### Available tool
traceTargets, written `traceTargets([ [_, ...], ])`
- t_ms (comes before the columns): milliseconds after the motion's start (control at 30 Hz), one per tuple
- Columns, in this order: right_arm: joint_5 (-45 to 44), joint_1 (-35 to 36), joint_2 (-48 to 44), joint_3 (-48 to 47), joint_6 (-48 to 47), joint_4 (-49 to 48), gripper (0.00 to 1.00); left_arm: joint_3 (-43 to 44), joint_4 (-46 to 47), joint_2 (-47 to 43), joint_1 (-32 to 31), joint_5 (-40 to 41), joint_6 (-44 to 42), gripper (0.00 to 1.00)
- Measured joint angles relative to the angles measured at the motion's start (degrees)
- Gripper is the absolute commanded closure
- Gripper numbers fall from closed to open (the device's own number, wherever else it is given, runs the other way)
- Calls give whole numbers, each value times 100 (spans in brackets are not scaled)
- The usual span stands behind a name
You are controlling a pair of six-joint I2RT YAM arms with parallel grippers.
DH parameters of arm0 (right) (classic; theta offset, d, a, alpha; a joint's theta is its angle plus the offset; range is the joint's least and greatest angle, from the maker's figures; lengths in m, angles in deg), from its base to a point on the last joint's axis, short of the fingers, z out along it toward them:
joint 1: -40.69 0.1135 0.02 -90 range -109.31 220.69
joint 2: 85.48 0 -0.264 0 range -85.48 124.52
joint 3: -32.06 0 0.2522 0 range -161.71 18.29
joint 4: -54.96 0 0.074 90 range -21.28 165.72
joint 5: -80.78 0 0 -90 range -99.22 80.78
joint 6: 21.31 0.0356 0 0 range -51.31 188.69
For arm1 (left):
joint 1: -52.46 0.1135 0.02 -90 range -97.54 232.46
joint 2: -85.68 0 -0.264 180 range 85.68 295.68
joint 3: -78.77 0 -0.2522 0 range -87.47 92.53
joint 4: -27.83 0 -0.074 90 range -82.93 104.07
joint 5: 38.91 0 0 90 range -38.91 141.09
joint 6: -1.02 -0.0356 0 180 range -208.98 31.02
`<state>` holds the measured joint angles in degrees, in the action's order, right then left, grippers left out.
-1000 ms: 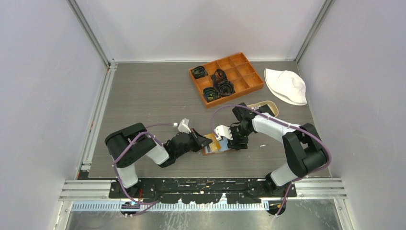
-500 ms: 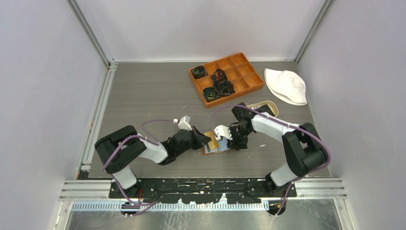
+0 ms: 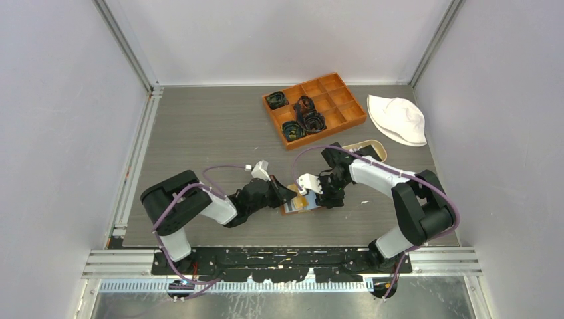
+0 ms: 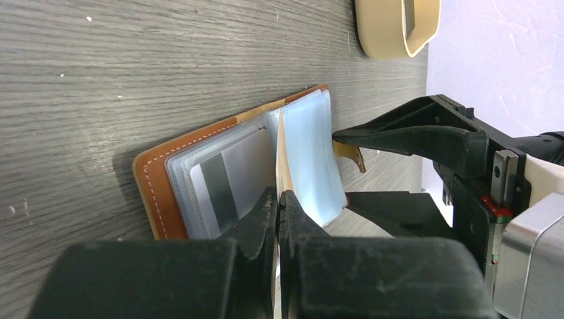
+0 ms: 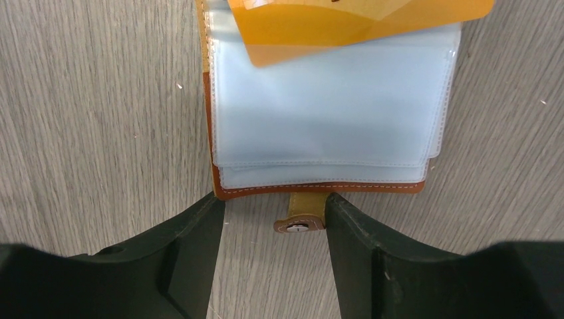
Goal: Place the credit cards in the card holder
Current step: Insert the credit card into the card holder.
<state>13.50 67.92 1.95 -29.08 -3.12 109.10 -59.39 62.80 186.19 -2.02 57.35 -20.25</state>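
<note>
Right wrist view: orange card (image 5: pixel 359 23) is cut off by the top edge, print unreadable. Card holder (image 5: pixel 326 119) also runs out at the top. Right gripper (image 5: pixel 274 199): finger bases clipped by the bottom edge.

Left wrist view: same card seen edge-on, faces not visible, lower end hidden between the closed jaws of the left gripper (image 4: pixel 279 199). Holder's near edge sits behind those fingers. Beige tray (image 4: pixel 389 30) is clipped at the top.

Top view: holder is mostly covered by both grippers. Dark items (image 3: pixel 302 119) in the orange box (image 3: pixel 339 100) are too small to identify.
</note>
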Motion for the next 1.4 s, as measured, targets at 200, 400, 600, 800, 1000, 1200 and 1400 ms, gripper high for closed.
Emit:
traceTargets([
  [200, -13, 7, 9, -11, 0, 11, 39, 0, 28, 4, 0, -164, 186, 100],
  [400, -13, 7, 26, -26, 0, 24, 39, 0, -9, 15, 0, -334, 332, 100],
  [600, -20, 13, 35, -39, -2, 42, 39, 46, -142, 31, 4, -396, 474, 100],
  [800, -50, 35, 37, -44, 0, 46, 39, 247, -177, 236, 37, -573, 551, 100],
  [1000, -61, 44, 37, -44, 0, 46, 39, 302, 33, 428, 111, -804, 592, 100],
  [1200, -61, 46, 37, -52, 7, 59, 37, 343, 310, 645, 197, -1036, 601, 99],
  [1400, -59, 48, 48, -81, 111, 74, 35, 367, 492, 787, 275, -1211, 562, 90],
])
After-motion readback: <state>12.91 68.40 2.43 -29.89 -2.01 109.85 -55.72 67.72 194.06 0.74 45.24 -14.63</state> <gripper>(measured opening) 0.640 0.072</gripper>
